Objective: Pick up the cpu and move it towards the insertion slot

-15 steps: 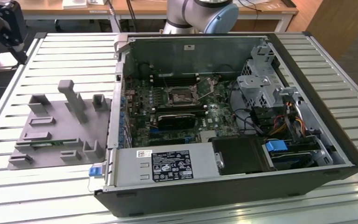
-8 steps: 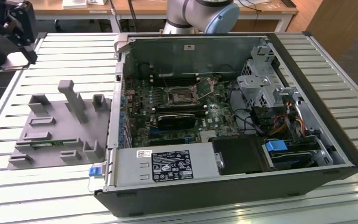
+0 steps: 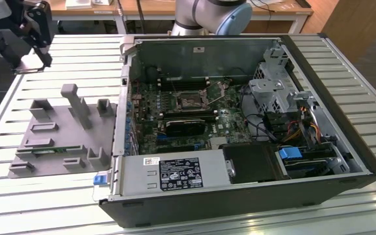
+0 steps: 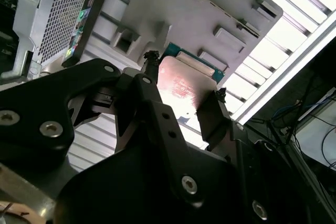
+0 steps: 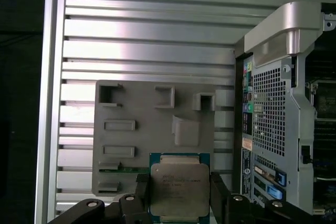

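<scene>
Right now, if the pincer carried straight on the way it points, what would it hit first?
Probably the grey tray lying beyond the cpu that the pincer grips, though depth is unclear.

cpu (image 5: pixel 179 187): smooth silvery metal lid with a satin sheen; green board rim around it.
gripper (image 5: pixel 179 180): matt black fingers, dull metal look; bright steel screw heads.
tray (image 5: pixel 152 129): grey plastic, matt, faintly grainy.
table (image 3: pixel 77 54): slatted aluminium, brushed, strong glare along the slats.
insertion slot (image 3: pixel 191 101): dark socket, shiny metal bracket.
circuit board (image 3: pixel 230 122): green, slight gloss.
computer case (image 3: pixel 240 205): matt black outer shell; bare grey sheet metal inside.
rear grille (image 5: pixel 268 108): perforated sheet metal, pale grey.
power supply (image 3: pixel 168 174): grey metal box with a white paper label.
robot arm (image 3: pixel 201 12): smooth silver-grey casing, glossy blue cap.
desk (image 3: pixel 168 6): wood, warm brown, smooth.
</scene>
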Robot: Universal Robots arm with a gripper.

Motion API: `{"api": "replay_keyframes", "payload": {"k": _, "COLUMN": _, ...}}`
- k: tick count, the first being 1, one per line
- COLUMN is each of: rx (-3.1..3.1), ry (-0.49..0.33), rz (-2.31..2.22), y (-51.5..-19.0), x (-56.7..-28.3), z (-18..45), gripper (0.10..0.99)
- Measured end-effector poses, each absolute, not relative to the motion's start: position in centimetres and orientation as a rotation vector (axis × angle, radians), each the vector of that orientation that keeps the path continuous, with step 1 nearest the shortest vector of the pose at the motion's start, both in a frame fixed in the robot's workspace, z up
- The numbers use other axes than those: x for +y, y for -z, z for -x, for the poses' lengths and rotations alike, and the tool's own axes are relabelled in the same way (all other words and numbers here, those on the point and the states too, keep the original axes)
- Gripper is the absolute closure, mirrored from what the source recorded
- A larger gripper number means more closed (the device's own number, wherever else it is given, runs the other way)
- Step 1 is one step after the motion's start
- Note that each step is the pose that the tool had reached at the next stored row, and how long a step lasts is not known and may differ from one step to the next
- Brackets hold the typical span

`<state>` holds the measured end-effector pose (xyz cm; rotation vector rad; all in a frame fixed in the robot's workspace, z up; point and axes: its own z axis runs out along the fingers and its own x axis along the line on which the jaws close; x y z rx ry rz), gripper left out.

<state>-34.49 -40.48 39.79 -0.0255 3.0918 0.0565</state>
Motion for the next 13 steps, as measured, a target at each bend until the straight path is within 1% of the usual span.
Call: {"api": "replay_keyframes", "payload": {"k": 13, "rx": 3.092, "ry": -0.057, "rz": 0.025, "y": -39.8, "x": -40.5, "z": 30.9, "gripper": 0.549}}
